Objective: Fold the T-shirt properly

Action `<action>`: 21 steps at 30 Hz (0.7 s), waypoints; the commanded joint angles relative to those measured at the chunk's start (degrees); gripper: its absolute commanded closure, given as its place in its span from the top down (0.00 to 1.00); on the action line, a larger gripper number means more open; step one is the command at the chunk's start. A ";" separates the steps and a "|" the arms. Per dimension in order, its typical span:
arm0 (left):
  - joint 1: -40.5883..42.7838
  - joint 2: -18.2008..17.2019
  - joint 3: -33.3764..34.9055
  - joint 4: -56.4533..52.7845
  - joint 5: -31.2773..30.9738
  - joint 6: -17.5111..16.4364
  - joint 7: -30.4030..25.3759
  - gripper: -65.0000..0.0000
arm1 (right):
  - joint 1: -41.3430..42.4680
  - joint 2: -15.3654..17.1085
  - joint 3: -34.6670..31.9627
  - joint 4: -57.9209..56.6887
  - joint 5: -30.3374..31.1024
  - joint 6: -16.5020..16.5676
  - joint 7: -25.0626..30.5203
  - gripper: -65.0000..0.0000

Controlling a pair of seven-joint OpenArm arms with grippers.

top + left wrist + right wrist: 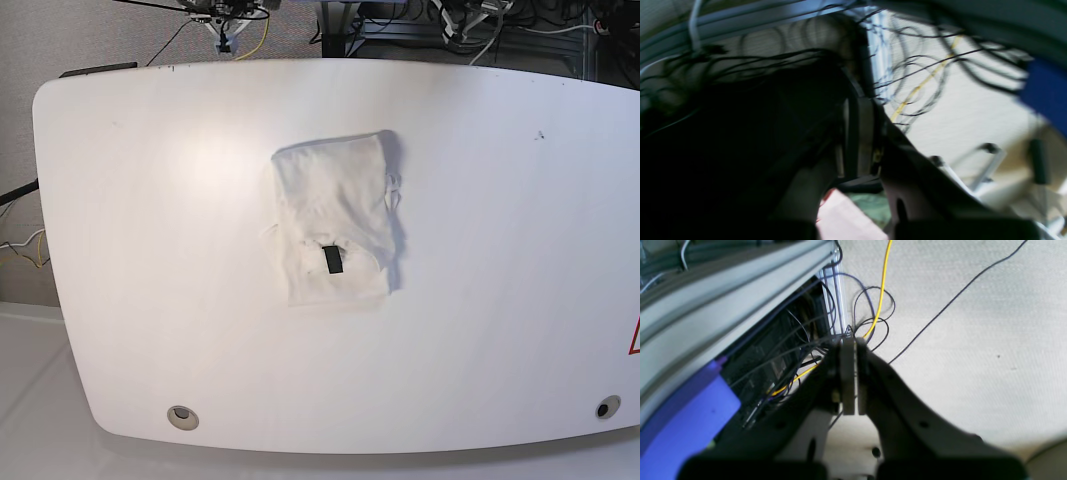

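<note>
The T-shirt [335, 220] lies folded into a small upright rectangle in the middle of the white table [150, 200], plain white side up, with a small black tag [332, 260] near its front edge. No print shows. Neither gripper is near it. In the right wrist view my right gripper [849, 341] is shut with its pads pressed together and nothing between them, hanging over carpet and cables. The left wrist view is dark and blurred. There my left gripper [855, 110] looks shut and empty, away from the table.
Beyond the table's far edge are cables and frame parts [225, 15]. A yellow cable [882, 286] and an aluminium rail [723, 306] run under the right gripper. Two round holes [182, 416] sit near the table's front corners.
</note>
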 commanded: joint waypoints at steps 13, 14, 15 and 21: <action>-2.55 3.79 4.56 -1.07 -0.12 8.45 -1.12 0.05 | 1.91 -1.83 -0.06 -0.61 -7.01 -5.93 -2.41 0.00; -2.73 3.79 4.56 -1.07 -0.12 8.54 -1.03 0.05 | 1.91 -2.01 -0.06 -0.61 -7.45 -6.10 -2.33 0.00; -2.99 3.79 4.56 -1.15 -0.12 8.54 -1.03 0.05 | 1.91 -2.10 -0.06 -0.61 -7.89 -6.37 -2.33 0.00; -4.66 3.79 4.39 -3.35 -0.21 8.63 -1.03 0.05 | 1.91 -2.36 0.03 -0.61 -7.80 -6.63 -2.15 0.00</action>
